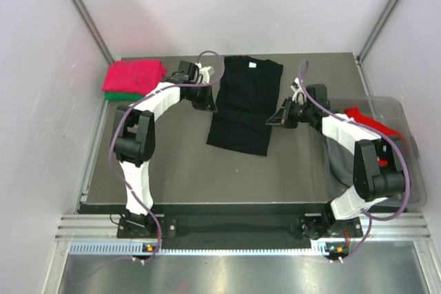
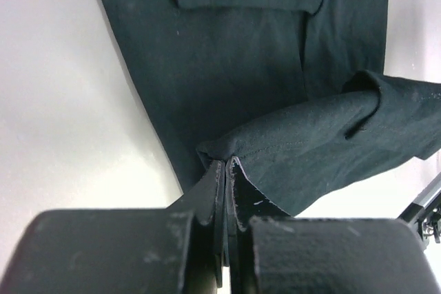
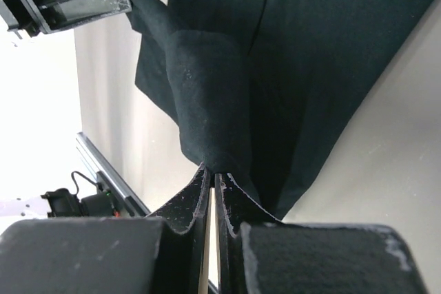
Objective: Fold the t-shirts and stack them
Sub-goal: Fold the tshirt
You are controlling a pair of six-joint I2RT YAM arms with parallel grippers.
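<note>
- find the black cotton t-shirt (image 1: pixel 242 105) folded lengthwise, its middle lifted, at the centre of the dark grey table top (image 1: pixel 207 170). its collar and small white tag (image 1: pixel 252 65) point to 12 o'clock and its hem to 6 o'clock.
- check the left gripper (image 1: pixel 207 103) at the shirt's 9 o'clock edge. in the left wrist view its jaws are clenched on a raised fold of the black cloth.
- check the right gripper (image 1: pixel 274 119) at the shirt's 3 o'clock edge. in the right wrist view its jaws are pinched together on a raised ridge of the same cloth.
- look to the table's 10 o'clock corner for the folded pink-red t-shirt (image 1: pixel 134 75). it rests on a folded green t-shirt (image 1: pixel 118 96), which shows only as a strip along its 6 o'clock side.
- look to 3 o'clock for the clear plastic bin (image 1: pixel 396 105) at the table's right edge. a bright red t-shirt (image 1: pixel 372 120) and a grey t-shirt (image 1: pixel 340 160) lie crumpled inside it, and the right arm passes over them.
</note>
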